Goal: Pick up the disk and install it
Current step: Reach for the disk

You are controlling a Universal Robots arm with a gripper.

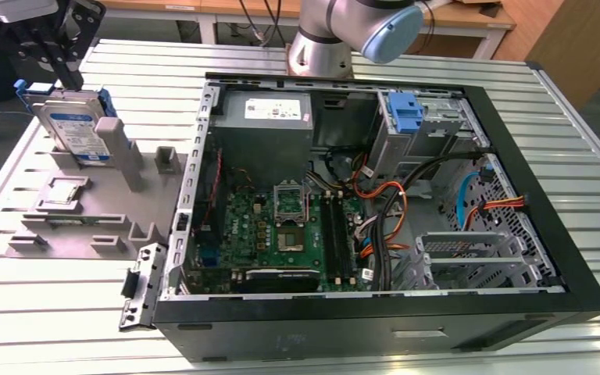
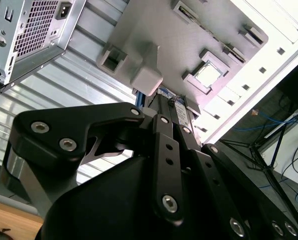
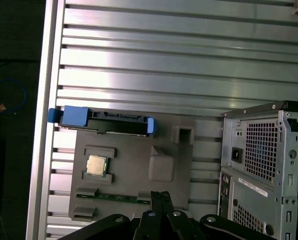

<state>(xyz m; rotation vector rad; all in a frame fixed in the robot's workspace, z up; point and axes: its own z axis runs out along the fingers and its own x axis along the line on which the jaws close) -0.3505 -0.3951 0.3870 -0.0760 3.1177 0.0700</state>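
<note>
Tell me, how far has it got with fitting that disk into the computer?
Barely started. Nothing looks done: the disk stands upright in its slot on the grey holder, outside the open computer case. In hand: the hand hangs above the disk, shut and holding nothing. Left: both the pick-up and the installing.

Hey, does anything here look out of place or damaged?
Nothing looks spilled or broken. The disk stands on edge in the grey fixture beside the open computer case, the gripper close above it. Orange cables lie loose inside the case.
</note>
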